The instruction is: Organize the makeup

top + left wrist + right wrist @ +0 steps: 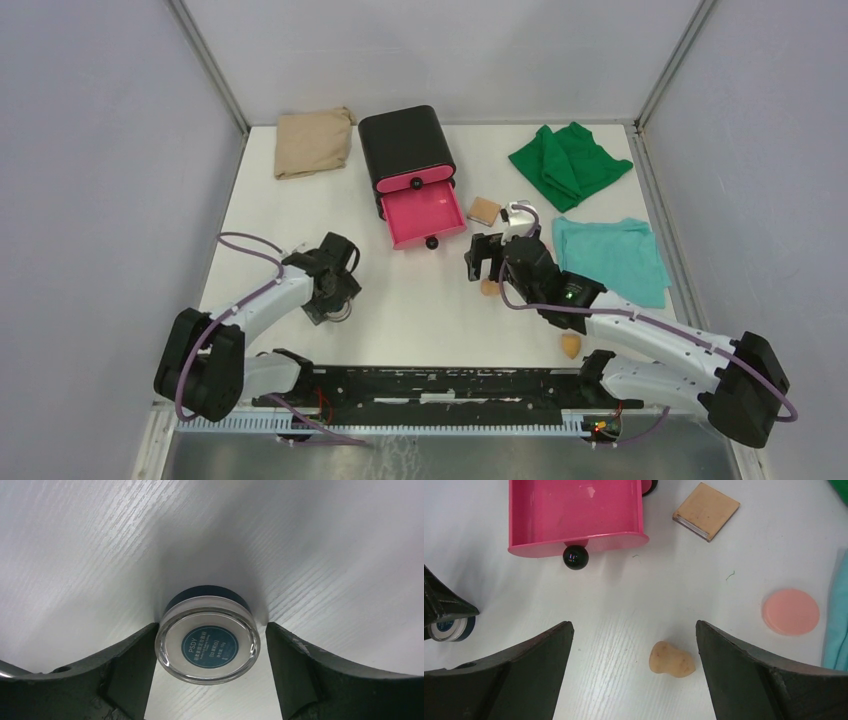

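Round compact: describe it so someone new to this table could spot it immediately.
Start at the black box with its pink drawer pulled open, then look toward the left end effector. Between its jaws sits the round compact, the only clear-rimmed disc with a dark-blue label.

the top view looks down from high behind the near edge over the whole bench. the left wrist view faces straight down, very near the round compact. the right wrist view sits higher, catching that compact at its left edge and sharing the pink drawer with the top view
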Robot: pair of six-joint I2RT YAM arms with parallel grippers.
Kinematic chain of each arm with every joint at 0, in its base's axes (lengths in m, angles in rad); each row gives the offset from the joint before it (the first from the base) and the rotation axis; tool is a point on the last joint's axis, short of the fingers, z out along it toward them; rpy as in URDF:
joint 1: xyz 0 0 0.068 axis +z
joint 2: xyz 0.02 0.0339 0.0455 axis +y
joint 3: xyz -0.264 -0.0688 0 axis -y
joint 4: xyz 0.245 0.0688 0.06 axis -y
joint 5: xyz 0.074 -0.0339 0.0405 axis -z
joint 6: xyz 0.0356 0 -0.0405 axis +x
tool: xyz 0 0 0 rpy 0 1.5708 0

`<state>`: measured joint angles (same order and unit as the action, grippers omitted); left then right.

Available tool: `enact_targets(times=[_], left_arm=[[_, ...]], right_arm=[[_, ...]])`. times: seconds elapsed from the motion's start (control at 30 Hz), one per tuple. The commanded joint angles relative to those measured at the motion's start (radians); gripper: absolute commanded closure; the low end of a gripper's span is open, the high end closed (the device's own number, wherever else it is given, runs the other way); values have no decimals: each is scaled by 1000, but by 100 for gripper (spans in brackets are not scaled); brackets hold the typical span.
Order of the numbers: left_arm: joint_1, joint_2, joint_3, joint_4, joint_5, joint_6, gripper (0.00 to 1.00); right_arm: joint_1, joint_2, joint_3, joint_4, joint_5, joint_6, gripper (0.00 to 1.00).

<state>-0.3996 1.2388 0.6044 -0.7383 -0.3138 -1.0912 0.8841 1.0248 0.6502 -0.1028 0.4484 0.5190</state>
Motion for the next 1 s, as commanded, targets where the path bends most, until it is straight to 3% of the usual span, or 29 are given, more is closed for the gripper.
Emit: enact_targets(times=[0.0, 0.13, 0.3, 0.53, 0.8, 0.97], left_arm=[[-1, -2, -1, 59, -19, -8, 21], [-1, -20, 8, 41, -21, -2, 40], [-4, -73, 106, 48, 75, 83, 57], [-109, -112, 337, 86, 87, 152, 54], [-222, 161, 643, 171, 2, 250, 53], [-231, 305, 760, 204, -11, 281, 52]], right_arm=[[7, 16, 34, -8, 57, -4, 1], [7, 4, 31, 9, 84, -11, 1], [7, -10, 39, -23, 133, -25, 1], [3, -123, 16, -176, 263, 3, 1], [0, -272, -1, -346, 362, 71, 1], [-1, -328, 21, -458, 413, 83, 0]])
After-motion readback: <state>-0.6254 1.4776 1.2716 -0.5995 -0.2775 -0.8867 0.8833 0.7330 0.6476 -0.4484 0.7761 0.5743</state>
